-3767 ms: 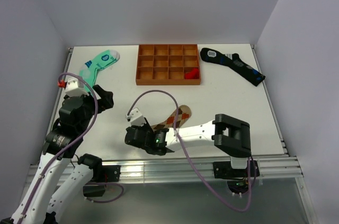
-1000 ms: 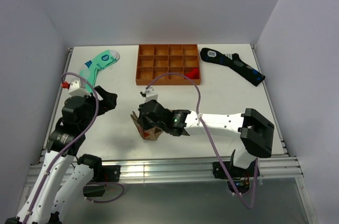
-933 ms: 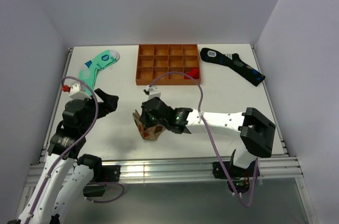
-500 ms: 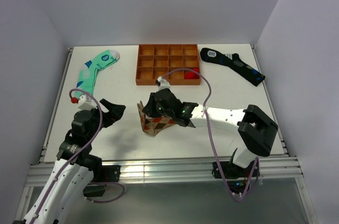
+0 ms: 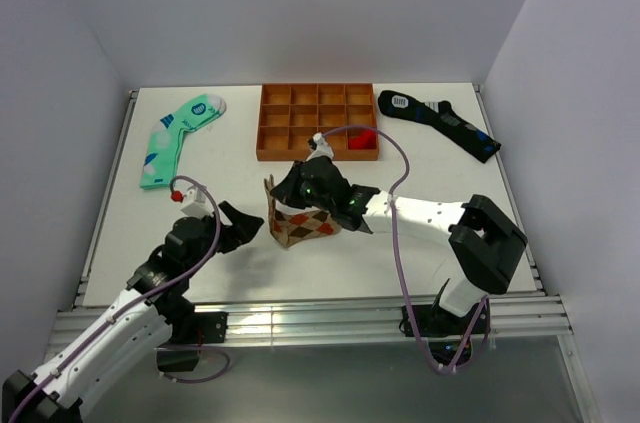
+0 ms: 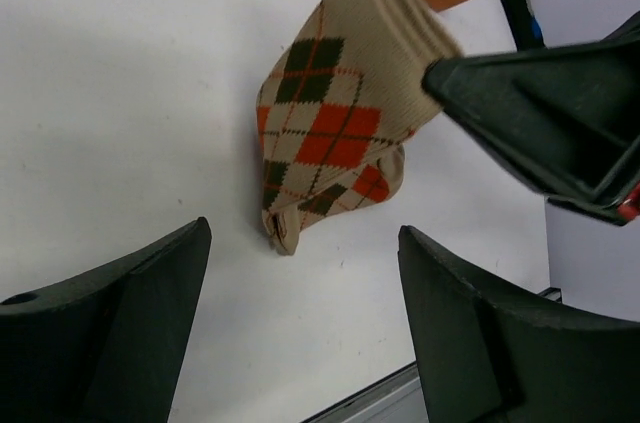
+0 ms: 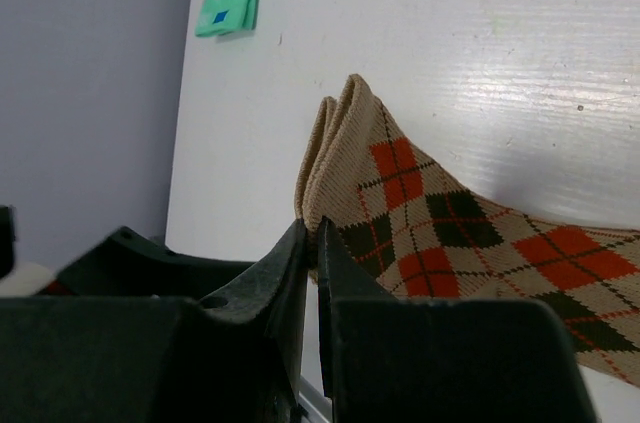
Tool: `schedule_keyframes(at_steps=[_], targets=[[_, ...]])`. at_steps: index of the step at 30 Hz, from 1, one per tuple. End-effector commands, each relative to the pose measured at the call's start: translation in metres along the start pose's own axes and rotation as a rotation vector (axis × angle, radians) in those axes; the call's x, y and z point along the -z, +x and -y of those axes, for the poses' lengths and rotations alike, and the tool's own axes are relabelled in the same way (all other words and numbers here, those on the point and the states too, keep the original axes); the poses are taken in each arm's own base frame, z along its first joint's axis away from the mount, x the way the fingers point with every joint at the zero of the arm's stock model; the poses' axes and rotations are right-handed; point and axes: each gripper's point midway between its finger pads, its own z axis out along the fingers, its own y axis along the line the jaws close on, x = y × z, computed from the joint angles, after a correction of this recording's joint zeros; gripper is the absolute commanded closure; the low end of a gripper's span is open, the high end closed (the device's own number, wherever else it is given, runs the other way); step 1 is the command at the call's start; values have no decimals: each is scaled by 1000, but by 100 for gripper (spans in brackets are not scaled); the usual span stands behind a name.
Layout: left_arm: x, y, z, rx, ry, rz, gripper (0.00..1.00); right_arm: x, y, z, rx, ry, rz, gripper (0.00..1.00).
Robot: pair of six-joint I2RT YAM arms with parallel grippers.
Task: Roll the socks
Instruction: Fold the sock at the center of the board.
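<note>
Bright even light, soft shadows, faint glare on table [image 7: 500, 93], sharp focus

A white table [image 5: 450, 173] stands boxed in by three plain walls: the back wall [image 5: 320, 13], the left wall [image 5: 50, 143] and the right wall [image 5: 590, 93], all pale lilac-grey. A metal rail [image 5: 300, 321] runs along its near edge, a grey surface [image 5: 300, 388] below. The light is soft and even, with a faint sheen on the tabletop.

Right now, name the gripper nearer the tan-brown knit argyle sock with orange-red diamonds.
Right. The right gripper pinches the folded edge of the argyle sock; the left gripper is open beside it, not touching.
</note>
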Motion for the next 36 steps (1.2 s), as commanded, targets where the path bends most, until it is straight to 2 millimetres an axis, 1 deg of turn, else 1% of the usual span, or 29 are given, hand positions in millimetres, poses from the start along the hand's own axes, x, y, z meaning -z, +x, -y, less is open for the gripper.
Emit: schedule_keyframes(at_steps=[1, 2, 3, 6, 7, 8, 9, 11, 13, 14, 15, 17, 18, 21, 22, 24, 25, 26, 29, 31, 34, 36], targets=[[-6, -1, 10, 35, 36, 52, 19, -1, -25, -17, -59, -55, 67, 96], [-8, 5, 10, 35, 32, 41, 20, -2, -27, -16, -69, -56, 73, 96], [-8, 14, 13, 38, 41, 19, 20, -3, -28, -13, -76, -56, 73, 96], [-11, 26, 13, 44, 32, 20, 20, -5, -31, -10, -88, -48, 76, 96], [-10, 36, 18, 32, 48, -3, 20, -6, -32, -9, -91, -48, 79, 96], [-14, 41, 12, 19, 11, -5, 20, -5, -34, -10, -95, -51, 83, 96], [-13, 47, 21, 23, 39, -15, 20, -6, -33, -9, -95, -48, 81, 97], [-18, 57, 19, 3, 13, -24, 20, -6, -33, -7, -95, -44, 76, 97], [-21, 59, 20, -9, -10, -5, 20, -4, -31, -8, -97, -48, 70, 97], [-25, 63, 14, -32, -40, -11, 20, -3, -31, -8, -100, -52, 70, 97], [-27, 60, 13, -34, -63, 13, 20, -1, -32, -9, -103, -58, 72, 98], [-31, 60, 4, -50, -105, 26, 21, 2, -29, -7, -109, -58, 68, 98], [-32, 59, 6, -54, -95, 36, 22, 3, -29, -7, -107, -60, 69, 99], [-35, 61, 2, -79, -98, 39, 23, 6, -29, -8, -111, -69, 66, 99], [-37, 60, 8, -70, -71, 48, 23, 7, -26, -5, -113, -66, 60, 99], [-39, 62, 8, -91, -64, 45, 26, 9, -27, -6, -117, -70, 68, 100], [-41, 62, 11, -91, -50, 49, 27, 9, -27, -4, -119, -68, 68, 100], [-43, 66, 8, -111, -60, 36, 31, 10, -27, -5, -120, -67, 69, 100], [-50, 73, 11, -123, -49, 16, 40, 10, -28, -6, -117, -69, 69, 100], [-54, 76, 10, -119, -53, 10, 41, 10, -31, -9, -115, -70, 73, 100], [-58, 81, 1, -108, -95, 8, 40, 12, -36, -14, -112, -77, 80, 100], [-61, 82, 0, -89, -93, 19, 38, 12, -39, -19, -110, -83, 84, 100]])
